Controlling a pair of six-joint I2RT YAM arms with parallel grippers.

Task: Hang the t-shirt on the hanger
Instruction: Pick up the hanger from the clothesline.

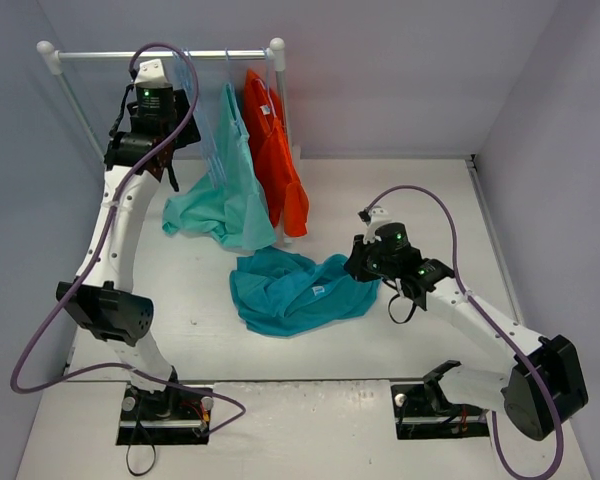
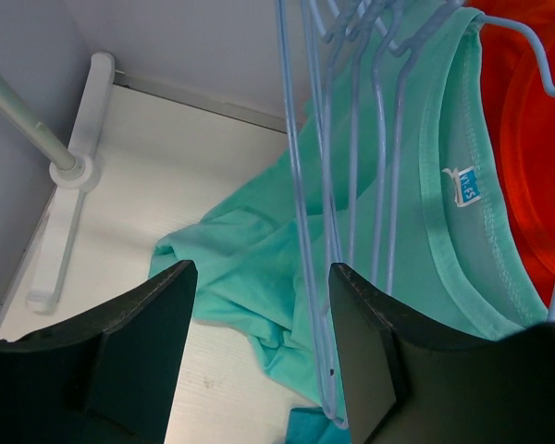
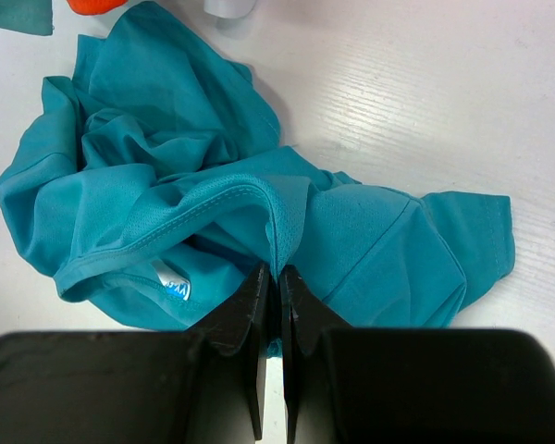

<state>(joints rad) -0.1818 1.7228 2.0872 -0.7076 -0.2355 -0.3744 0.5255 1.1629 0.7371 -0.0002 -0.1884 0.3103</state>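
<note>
Right gripper [image 3: 275, 275]: fingers together, clamped on a raised fold of the t-shirt [image 3: 194, 185], just beside a stitched edge. Looks like a real pinch, since the cloth runs right into the seam between the fingers.

The t-shirt [image 1: 295, 290] is crumpled flat on the table [image 1: 430, 200], centre of the top view and slightly low. The right gripper [image 1: 360, 262] sits at its right edge. White label [image 3: 171, 282] shows lower left in the right wrist view, just left of the fingertips; in the top view it's a small white speck [image 1: 318, 291].

Left gripper [image 2: 261, 273]: fingers apart, nothing between them but air and what's behind. It's up at the rack [image 1: 160, 54], upper left of the top view.

A bunch of pale-blue hangers [image 2: 305, 231] hangs from the top of the left wrist view. The wire of the nearest hanger [image 2: 326, 388] drops along the inner edge of the frame-right finger [image 2: 365, 361]. Can't tell if it's touching. In the top view the bunch [image 1: 212, 150] is just right of the left wrist.

Mint-green garment [image 2: 259, 268] is on a hanger behind them, its tail pooled on the table [image 1: 225, 205]. Orange garment [image 1: 275, 150] hangs just right of it. The t-shirt isn't on any hanger.
</note>
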